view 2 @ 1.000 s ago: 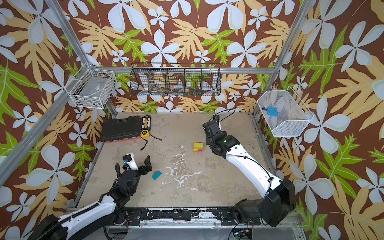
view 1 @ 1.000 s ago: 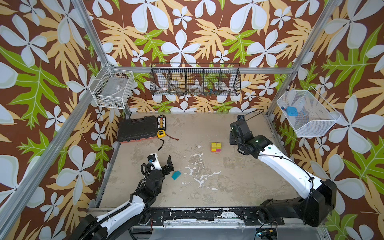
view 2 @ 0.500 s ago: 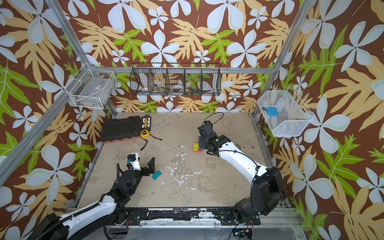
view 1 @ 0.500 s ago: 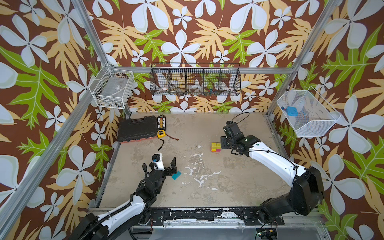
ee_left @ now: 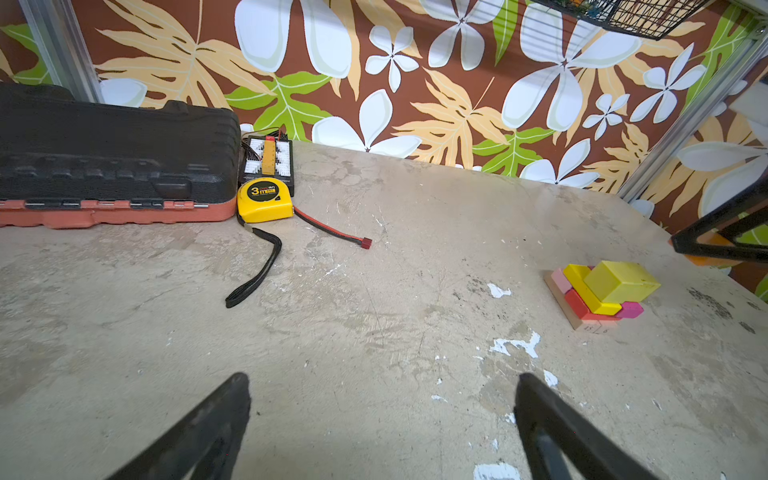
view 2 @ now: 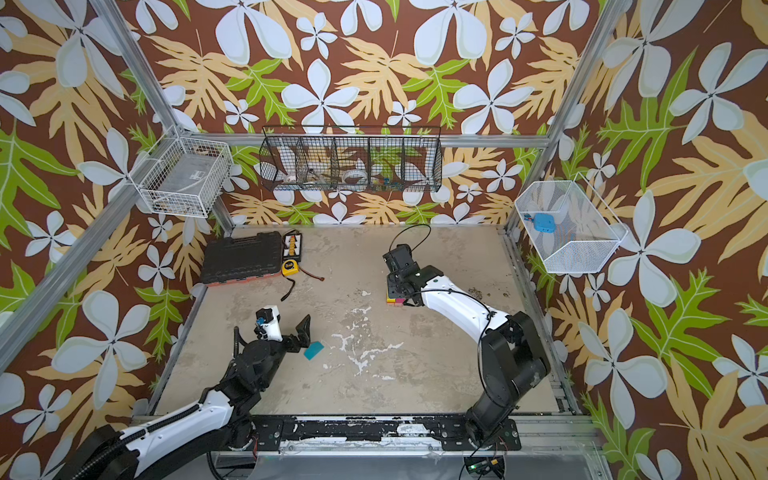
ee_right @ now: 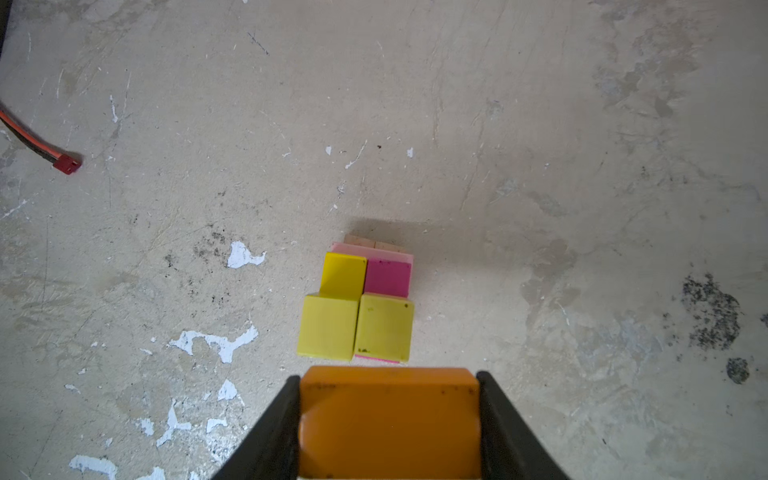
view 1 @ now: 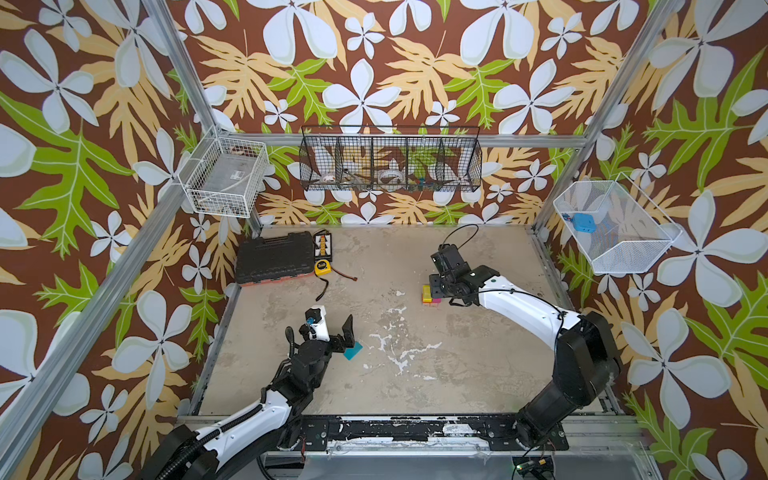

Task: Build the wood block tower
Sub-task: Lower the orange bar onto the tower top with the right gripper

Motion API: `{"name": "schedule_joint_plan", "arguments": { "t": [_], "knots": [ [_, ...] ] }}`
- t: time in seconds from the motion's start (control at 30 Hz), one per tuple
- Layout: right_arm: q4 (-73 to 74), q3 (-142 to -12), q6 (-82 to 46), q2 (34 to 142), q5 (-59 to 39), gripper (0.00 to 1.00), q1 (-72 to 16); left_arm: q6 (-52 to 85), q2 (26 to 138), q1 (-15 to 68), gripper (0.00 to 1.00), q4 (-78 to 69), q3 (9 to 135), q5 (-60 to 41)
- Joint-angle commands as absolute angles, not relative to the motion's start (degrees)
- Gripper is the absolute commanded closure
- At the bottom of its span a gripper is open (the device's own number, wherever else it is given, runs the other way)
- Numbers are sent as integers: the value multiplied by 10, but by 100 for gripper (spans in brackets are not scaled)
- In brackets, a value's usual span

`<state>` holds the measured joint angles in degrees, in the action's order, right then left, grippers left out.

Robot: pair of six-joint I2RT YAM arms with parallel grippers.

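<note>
Right wrist view, nearest first: the right claw point(ee_right: 388, 376) is clamped on an orange block point(ee_right: 388, 419), with one black finger flat against each end face. Just past it stands the tower point(ee_right: 361, 299): two yellow-green cubes point(ee_right: 328, 326) side by side on yellow and magenta bricks, with pink and tan showing underneath. The block hangs clear of the stack, not touching it.

Painted wood like this should be light and stiff. The smooth paint may slip, so the flat opposite faces are the sensible place to hold it, as now. The loose stack would likely shift under a nudge, so the block wants setting down straight and gently.

Left wrist view shows what that one cannot. It gives the layers from the side, tan plank lowest on the table point(ee_left: 374, 291), and the left claw point(ee_left: 382, 376) spread wide and empty. Farther off lie a tape measure point(ee_left: 266, 199) and a tool case point(ee_left: 112, 153).

Only the top views show the teal roof piece point(view 1: 353, 351), which lies on the table just beside the left claw. There the right arm hides most of the tower.
</note>
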<state>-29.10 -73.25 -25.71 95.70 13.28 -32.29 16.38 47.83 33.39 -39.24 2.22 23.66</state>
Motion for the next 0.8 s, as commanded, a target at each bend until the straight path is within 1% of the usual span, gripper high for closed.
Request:
{"name": "schedule_joint_plan", "arguments": {
  "t": [0.0, 0.17, 0.3, 0.47, 0.77],
  "knots": [
    [-282, -742, -266, 970, 135, 56, -327, 163, 479, 334, 0, -409, 24, 235],
    [-281, -749, -268, 994, 142, 52, -331, 163, 480, 333, 0, -409, 24, 236],
    [-284, -757, -269, 1015, 145, 51, -332, 164, 481, 334, 0, -408, 25, 237],
    [-279, -752, -270, 1011, 148, 48, -332, 163, 483, 334, 0, -406, 25, 237],
    [-276, -758, -279, 1029, 149, 47, -334, 165, 486, 334, 0, -406, 27, 239]
  ]
}}
